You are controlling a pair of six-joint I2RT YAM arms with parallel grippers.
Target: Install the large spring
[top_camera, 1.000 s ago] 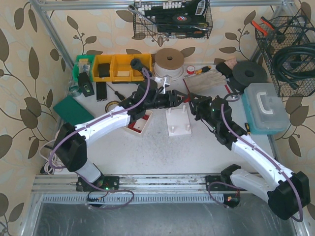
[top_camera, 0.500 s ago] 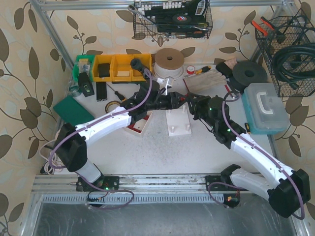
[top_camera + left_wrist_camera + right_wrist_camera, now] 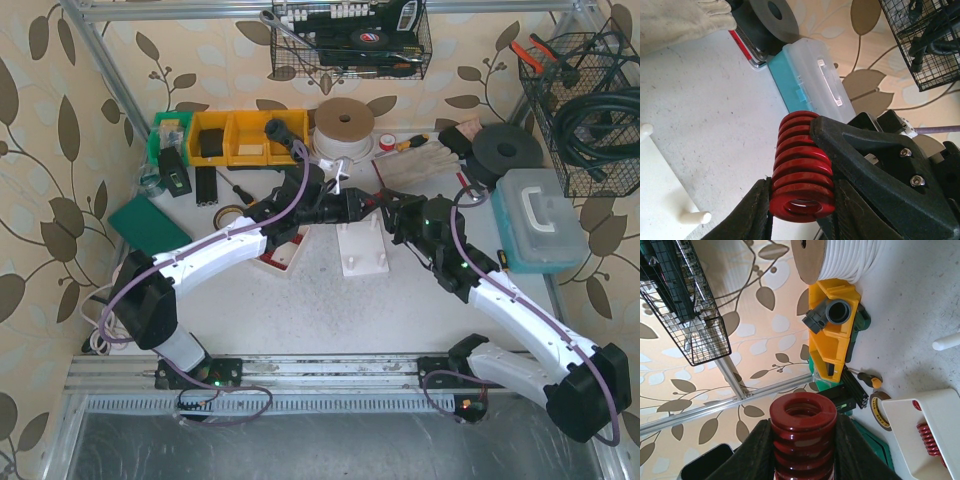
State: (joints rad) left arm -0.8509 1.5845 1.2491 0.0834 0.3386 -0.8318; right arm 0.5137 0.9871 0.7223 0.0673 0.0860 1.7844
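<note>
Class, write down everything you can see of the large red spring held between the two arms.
The large spring is a glossy red coil, apparently painted metal, with thick, closely stacked turns and a hollow core. It is held in the air above the table. The left claw grips one end and the right claw the other, dark fingers pressing opposite sides.

Left gripper (image 3: 802,212) — now snug around the spring (image 3: 802,165)

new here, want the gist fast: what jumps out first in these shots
A big red spring hangs over the middle of the table, clamped at once by the left gripper and the right gripper. A white peg fixture stands close by on the table; yellow bins line the back.
</note>
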